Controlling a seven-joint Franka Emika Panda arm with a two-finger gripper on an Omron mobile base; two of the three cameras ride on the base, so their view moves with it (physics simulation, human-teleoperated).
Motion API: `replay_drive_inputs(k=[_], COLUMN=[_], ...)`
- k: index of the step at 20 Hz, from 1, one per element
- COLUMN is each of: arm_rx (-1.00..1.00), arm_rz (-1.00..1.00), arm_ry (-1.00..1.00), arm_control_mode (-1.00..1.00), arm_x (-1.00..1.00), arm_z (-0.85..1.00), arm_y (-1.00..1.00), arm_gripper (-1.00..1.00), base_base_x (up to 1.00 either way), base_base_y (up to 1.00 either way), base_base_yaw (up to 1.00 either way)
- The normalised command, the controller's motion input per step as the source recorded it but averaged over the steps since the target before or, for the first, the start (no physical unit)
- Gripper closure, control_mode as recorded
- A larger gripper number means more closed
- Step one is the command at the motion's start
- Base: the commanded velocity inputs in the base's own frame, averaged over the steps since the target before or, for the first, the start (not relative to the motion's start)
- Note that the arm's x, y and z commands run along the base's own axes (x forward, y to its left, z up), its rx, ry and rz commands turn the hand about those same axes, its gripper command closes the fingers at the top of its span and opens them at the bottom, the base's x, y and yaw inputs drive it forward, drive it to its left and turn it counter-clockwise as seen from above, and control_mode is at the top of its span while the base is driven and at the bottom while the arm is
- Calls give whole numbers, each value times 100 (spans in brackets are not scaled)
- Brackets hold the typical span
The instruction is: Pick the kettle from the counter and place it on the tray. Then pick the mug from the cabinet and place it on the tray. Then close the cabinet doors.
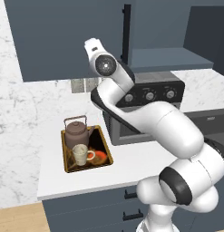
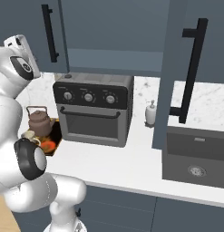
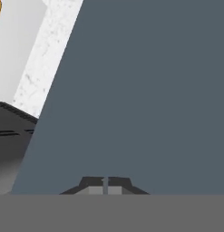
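Note:
The brown kettle stands on the back of the gold-rimmed tray. The cream mug sits in front of it on the same tray. My arm reaches up to the wall cabinet. In the hand view my gripper is shut on nothing, its tips close to a flat blue-grey panel. The left cabinet door looks closed or nearly so. The right cabinet door stands swung open.
A black toaster oven sits on the marble counter right of the tray. Further right are a soap dispenser and a sink. The open right door juts out over the counter.

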Motion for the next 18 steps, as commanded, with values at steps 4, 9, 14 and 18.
replay_drive_inputs(k=[4,9,14,18], arm_rx=[0,0,0,0], arm_rz=[1,0,0,0], arm_ry=[-1,-2,0,5], arm_control_mode=[-100,-100,-100,-100], arm_x=[52,-11,-70,-100], arm_z=[-12,2,5,1], arm_y=[-12,0,-20,-41], arm_gripper=[100,100,100,100], base_base_x=[0,0,0,0], base_base_y=[0,0,0,0], base_base_yaw=[0,0,0,0])
